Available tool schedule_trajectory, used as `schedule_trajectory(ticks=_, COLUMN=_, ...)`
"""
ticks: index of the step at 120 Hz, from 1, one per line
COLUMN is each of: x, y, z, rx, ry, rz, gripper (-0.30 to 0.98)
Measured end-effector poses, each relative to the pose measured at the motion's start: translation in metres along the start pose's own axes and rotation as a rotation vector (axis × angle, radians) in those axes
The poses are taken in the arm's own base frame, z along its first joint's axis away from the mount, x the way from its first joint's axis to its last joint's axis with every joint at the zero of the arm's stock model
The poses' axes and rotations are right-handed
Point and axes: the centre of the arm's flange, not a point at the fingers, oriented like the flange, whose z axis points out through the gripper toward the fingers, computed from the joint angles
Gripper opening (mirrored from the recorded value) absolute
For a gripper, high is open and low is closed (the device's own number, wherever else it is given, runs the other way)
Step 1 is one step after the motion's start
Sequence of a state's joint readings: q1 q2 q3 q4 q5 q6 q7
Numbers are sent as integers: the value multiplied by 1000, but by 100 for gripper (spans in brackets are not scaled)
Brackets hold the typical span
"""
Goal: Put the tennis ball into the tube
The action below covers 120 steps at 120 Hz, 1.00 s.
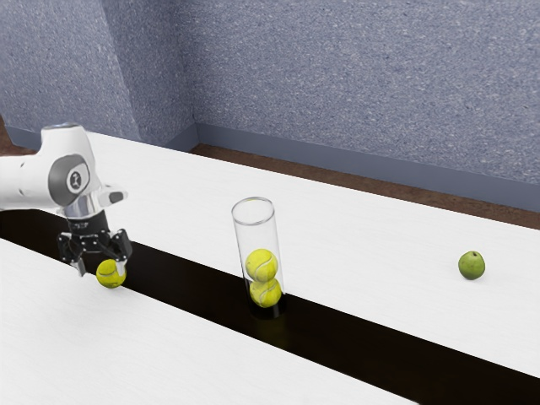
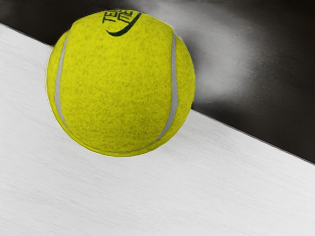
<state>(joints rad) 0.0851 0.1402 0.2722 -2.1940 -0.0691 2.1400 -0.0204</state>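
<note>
White table (image 1: 126,354), dark strip (image 1: 363,333) across it. Clear tube (image 1: 256,236) upright on the strip, two balls (image 1: 262,274) stacked inside. Step in hand, by my reading: lining up the grasp. Gripper (image 1: 101,268) open, nothing held — next move: centre, lower slightly, close. Loose tennis ball (image 1: 110,277) at the strip's edge — just under the fingertips, nearer the exterior view's right finger.

a big white table (image 1: 126,354), a shiny black stripe (image 1: 363,346) across it from the left edge to the lower right of the exterior view, a yellow tennis ball (image 1: 110,277) by the stripe at left, a tall clear tube (image 1: 256,239) on the stripe near the middle, a round green fruit (image 1: 472,266) on the white part at right
</note>
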Motion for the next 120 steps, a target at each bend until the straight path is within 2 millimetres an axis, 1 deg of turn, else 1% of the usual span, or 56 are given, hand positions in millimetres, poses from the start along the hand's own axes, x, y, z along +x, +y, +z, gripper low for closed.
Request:
schedule_trajectory(ticks=11, x=6, y=-7, z=5, rx=-14, ry=6, rz=-7, gripper=68)
schedule_trajectory(ticks=26, x=21, y=-8, z=11, rx=-11, ry=20, rz=21, gripper=68)
schedule_trajectory(ticks=44, x=28, y=-9, z=22, rx=-4, ry=25, rz=76, gripper=68)
schedule_trajectory(ticks=54, x=36, y=-15, z=24, rx=1, ry=34, rz=101, gripper=68)
schedule_trajectory(ticks=73, x=48, y=-15, z=27, rx=13, ry=45, rz=162, gripper=68)
schedule_trajectory(ticks=89, x=53, y=-15, z=32, rx=19, ry=44, rz=204, gripper=68)
schedule_trajectory(ticks=120, x=54, y=-15, z=45, rx=24, ry=24, rz=261, gripper=68)
